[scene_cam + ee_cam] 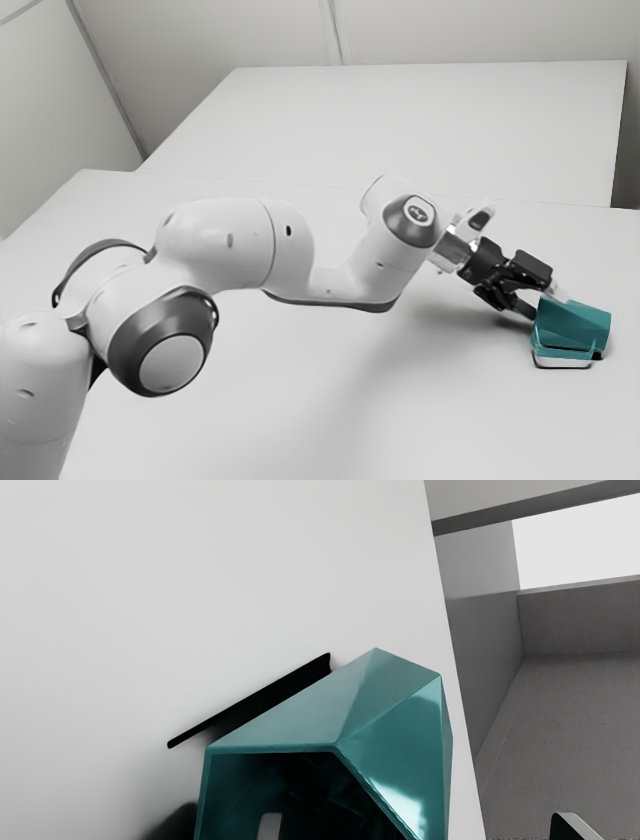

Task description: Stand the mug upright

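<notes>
mug: the teal one (572, 325), tipped on its side on the bench (250, 430), out at the end of the arm's reach, so def not upright
mouth: the opening (300, 790) points back at the hand (545, 303)
hand: open, not gripping anything; one fingertip (270, 827) is in at the mouth, the other (562, 827) is outside, so the mug's wall is between them. can't tell if either one touches
dark strip: runs alongside the mug (260, 700), might be the handle, not sure tbh
step in hand: looks to me like lining up a grab on the wall near the rim
next move: I'd check the wall is properly between the fingers, squeeze, lift a bit, then swing the mouth skyward and lower it base first
watch out: slanty sides could slip or roll imo
</notes>
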Tool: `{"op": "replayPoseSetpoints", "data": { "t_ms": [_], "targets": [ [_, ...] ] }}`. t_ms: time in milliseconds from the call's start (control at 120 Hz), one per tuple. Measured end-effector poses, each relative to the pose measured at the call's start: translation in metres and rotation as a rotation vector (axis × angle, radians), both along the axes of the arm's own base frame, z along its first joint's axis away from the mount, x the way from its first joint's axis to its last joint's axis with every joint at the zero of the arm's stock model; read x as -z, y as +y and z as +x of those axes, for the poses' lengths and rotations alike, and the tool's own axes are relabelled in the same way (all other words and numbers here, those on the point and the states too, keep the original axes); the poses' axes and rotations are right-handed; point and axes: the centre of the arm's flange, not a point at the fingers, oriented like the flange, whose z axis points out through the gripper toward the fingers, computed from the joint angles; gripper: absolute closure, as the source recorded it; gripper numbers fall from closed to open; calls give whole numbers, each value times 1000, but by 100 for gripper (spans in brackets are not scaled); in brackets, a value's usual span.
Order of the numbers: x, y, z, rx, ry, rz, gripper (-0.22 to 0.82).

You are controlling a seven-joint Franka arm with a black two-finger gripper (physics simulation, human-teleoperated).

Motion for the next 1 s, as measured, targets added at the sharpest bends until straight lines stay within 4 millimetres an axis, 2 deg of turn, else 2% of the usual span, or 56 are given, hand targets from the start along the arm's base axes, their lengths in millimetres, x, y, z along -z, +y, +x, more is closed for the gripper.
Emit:
{"op": "replayPoseSetpoints", "data": {
  "t_ms": [500,1000],
  "targets": [
    [8,-21,2,14,-3,-7,5],
    [8,-19,4,8,-2,0,47]
  ]
}}
